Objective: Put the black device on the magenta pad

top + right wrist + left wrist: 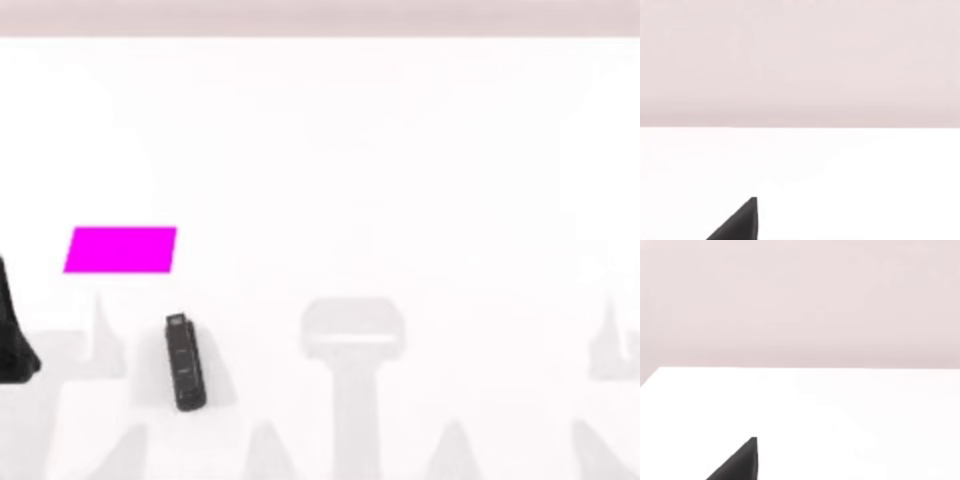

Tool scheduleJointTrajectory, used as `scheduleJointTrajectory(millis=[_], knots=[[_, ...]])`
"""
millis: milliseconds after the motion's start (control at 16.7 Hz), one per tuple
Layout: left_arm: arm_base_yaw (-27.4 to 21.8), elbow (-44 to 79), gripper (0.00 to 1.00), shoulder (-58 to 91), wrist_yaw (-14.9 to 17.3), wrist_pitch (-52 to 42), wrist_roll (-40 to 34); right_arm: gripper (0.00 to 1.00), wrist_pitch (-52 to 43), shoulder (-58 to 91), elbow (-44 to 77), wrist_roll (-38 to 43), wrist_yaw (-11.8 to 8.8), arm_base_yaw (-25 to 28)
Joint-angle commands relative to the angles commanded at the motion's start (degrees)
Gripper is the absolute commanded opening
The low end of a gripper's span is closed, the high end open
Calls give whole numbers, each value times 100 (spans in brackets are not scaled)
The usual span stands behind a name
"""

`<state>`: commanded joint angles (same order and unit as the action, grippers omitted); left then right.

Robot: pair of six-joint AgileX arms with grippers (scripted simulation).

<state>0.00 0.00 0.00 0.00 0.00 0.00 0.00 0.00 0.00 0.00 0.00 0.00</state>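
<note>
- While the black device (184, 360) lies flat on the white table (400, 180), just below the magenta pad (120, 249) and a little toward its right end, it is apart from the pad and nothing grips it.
- Task progress: the pad is bare, so the placing is not done; by these views, reaching, grasping, carrying and setting down all remain.
- Left arm (14, 335): a dark part shows at the top view's left edge, below and to the left of the pad and well apart from the device. Whether its fingers are wide or narrow cannot be told.
- Left wrist view: only one dark finger (740, 462) over bare table; neither pad nor device appears.
- Right arm: absent from the top view. Its wrist view shows a single dark finger (740, 222) and bare table, so the width of its opening cannot be told either.
- Markings: faint grey marks sit on the device's top face; no letters, brand or label can be read. The pad is plain.
</note>
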Motion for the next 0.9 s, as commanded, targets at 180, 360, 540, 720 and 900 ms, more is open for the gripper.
scheduleJointTrajectory(millis=[180,360,540,720,900], knots=[[-27,61,100,62,4,-55,-36,100,0,0,0,0,0,0],[-226,587,100,609,15,-503,-333,100,0,0,0,0,0,0],[-547,1506,100,1705,6,-1292,-847,100,0,0,0,0,0,0],[-943,2634,100,3268,-14,-2302,-1479,100,0,0,0,0,0,0],[-1379,3823,100,5025,-33,-3404,-2148,100,0,0,0,0,0,0]])
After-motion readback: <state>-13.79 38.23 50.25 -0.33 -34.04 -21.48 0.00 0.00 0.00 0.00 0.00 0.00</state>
